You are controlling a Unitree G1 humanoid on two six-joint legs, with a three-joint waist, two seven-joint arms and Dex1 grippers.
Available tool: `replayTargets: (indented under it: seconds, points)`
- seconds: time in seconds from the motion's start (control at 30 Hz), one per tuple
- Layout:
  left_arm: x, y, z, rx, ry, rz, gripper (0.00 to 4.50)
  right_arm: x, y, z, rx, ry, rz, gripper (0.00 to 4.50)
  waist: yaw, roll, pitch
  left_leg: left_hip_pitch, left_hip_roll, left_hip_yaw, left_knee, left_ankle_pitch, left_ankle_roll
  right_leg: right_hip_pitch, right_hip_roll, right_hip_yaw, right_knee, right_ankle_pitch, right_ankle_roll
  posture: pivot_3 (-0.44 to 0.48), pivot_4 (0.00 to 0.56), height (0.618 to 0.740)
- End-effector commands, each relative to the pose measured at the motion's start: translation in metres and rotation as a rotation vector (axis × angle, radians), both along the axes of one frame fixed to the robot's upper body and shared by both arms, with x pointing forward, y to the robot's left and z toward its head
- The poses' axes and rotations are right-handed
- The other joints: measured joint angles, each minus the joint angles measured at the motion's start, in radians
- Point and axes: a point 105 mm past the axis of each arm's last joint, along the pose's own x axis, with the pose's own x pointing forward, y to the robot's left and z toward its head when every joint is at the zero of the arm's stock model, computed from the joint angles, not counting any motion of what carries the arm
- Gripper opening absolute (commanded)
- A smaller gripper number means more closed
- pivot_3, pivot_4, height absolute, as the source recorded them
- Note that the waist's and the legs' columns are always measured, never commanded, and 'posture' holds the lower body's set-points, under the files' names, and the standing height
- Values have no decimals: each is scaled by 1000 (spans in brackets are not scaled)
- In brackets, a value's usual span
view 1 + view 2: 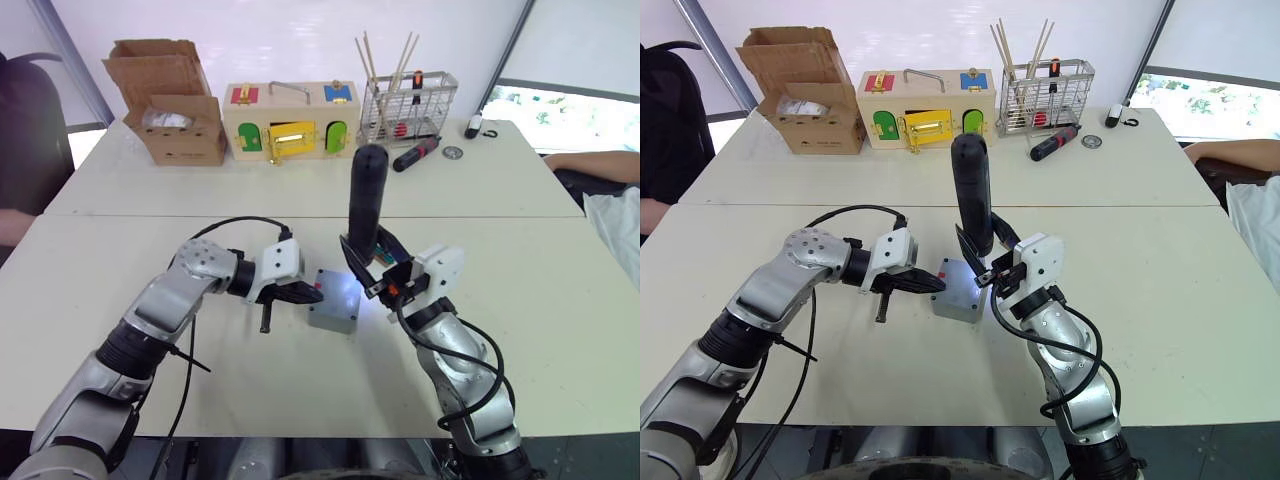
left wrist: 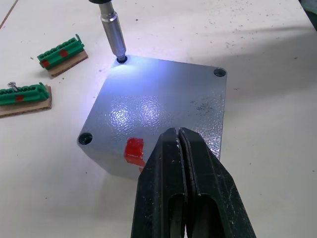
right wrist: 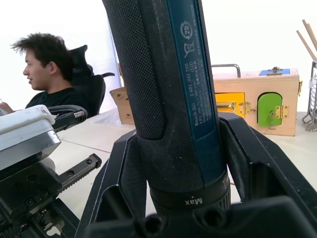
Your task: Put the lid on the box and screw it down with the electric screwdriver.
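- The bench (image 1: pixel 520 290) is carrying everything: a smooth, pale, matt top, with the box (image 1: pixel 333 303) sitting near its middle between the two arms.
- The screwdriver (image 1: pixel 364 205) is standing upright in the right gripper (image 1: pixel 368 262), whose fingers are clamped on its thick, dark, textured barrel; its thin metal bit is pressing into one corner hole, and its lamp is lighting that corner.
- The lid (image 2: pixel 163 106) is already lying on the box, a square grey plate with a pebbled painted finish (a red mark is showing at its edge).
- So I judge the placing done and the screwing under way; the other two corner holes in the wrist view are looking dark, and I cannot tell whether screws are seated there.
- The left gripper (image 2: pixel 181 148) is hovering at the box's edge, its black fingers pressed together and empty.
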Motion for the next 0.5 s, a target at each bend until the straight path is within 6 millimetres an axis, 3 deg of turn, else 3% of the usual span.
replayTargets:
  seconds: [0.03,0.3,0.4,0.5]
  points:
    - [-1,2,-8,43,8,-7,0,3,-8,-65,-82,276,-34,1987,0,0,0,0,0,0,0,0,0,0,0,0,0,0,0,0,150,740]
    - [-3,0,-9,43,11,-17,0,2,-7,-59,-78,247,-31,1987,0,0,0,0,0,0,-5,0,0,0,-1,0,-4,0,0,0,150,740]
    - [-3,-1,-9,41,14,-19,0,3,-9,-51,-77,219,-32,1987,1,1,-1,0,0,0,-7,0,0,0,-1,0,-6,0,0,0,150,740]
    - [-3,-2,-10,38,15,-20,0,4,-9,-31,-66,165,-22,1987,1,2,0,-1,0,0,-8,0,0,0,-1,0,-9,0,0,0,150,740]
